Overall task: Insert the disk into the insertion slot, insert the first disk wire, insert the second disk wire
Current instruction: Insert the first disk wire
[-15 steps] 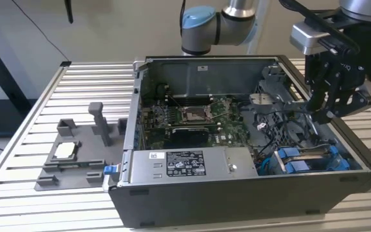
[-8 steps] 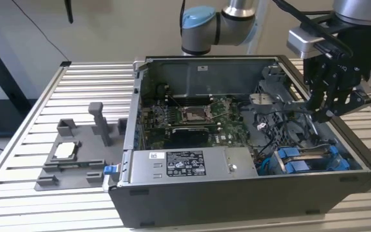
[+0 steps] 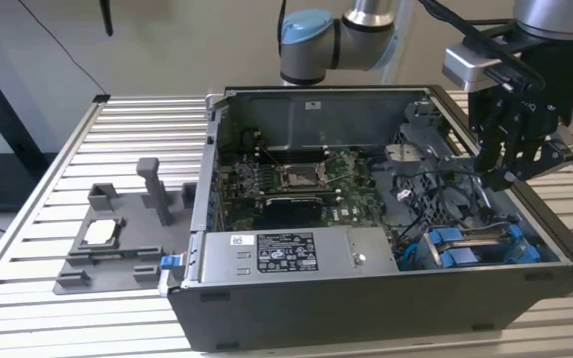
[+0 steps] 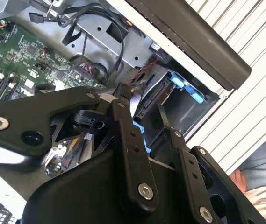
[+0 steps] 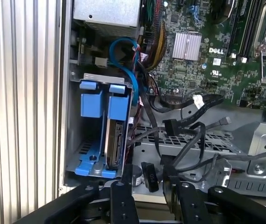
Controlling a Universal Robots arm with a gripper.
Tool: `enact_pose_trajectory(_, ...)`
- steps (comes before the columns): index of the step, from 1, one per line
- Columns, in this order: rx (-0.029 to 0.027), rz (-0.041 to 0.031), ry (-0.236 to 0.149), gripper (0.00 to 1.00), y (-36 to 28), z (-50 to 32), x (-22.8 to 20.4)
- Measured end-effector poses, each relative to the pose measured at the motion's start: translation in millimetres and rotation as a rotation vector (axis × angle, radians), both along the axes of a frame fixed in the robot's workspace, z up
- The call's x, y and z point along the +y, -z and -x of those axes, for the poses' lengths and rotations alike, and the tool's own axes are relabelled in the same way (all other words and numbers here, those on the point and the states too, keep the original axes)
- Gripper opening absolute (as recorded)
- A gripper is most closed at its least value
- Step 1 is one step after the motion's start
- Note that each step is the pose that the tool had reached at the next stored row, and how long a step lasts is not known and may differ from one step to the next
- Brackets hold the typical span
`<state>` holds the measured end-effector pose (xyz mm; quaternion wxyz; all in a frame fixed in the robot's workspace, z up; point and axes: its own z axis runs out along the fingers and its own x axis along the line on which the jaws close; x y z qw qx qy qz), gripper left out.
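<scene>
Arm parked over the open computer case (image 3: 366, 313) with the gripper (image 3: 495, 179) hanging above the cable area, toward the exterior view's right. Jaws stood part-way open. In the first wrist view I noted a small black connector (image 5: 149, 177) sitting between the fingertips (image 5: 121, 191), with what looked like a thin gap on either side. The angle was poor, so I could not confirm any contact and logged nothing as gripped. The disk (image 5: 115, 144) was already down in the insertion slot (image 5: 74, 140), in the bay of the grey cage nearer the motherboard (image 5: 207, 37), standing on edge with its connector edge exposed and its blue frame (image 5: 118, 105) showing above the cage rim. The neighbouring bay showed a second blue part (image 5: 91, 102) at its mouth. Loose black wires (image 5: 189, 128) lay draped over the perforated metal floor beside the cage, their plug ends free and apart from the disk's connector edge. A blue cable (image 5: 123, 51) looped past the cage toward the board. In the exterior view the silver power-supply box (image 3: 277, 253) sat along the case's near wall, just beside the cage. The case rested on the slatted table (image 3: 147, 119), with a grey fixture (image 3: 117, 246) on the exterior view's left, well apart from the arm.
</scene>
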<state>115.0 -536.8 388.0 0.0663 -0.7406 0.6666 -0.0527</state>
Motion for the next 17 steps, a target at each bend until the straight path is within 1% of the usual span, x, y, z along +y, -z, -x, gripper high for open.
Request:
enact_pose_trajectory(6,0.0,0.0028,-0.004,0.4,0.0,0.0,0.0)
enact_pose_trajectory(8,0.0,0.0037,-0.005,0.38,0.0,0.0,0.0)
enact_pose_trajectory(11,0.0,0.0052,-0.007,0.2,0.0,0.0,0.0)
enact_pose_trajectory(17,0.0,0.008,-0.011,0.2,0.0,0.0,0.0)
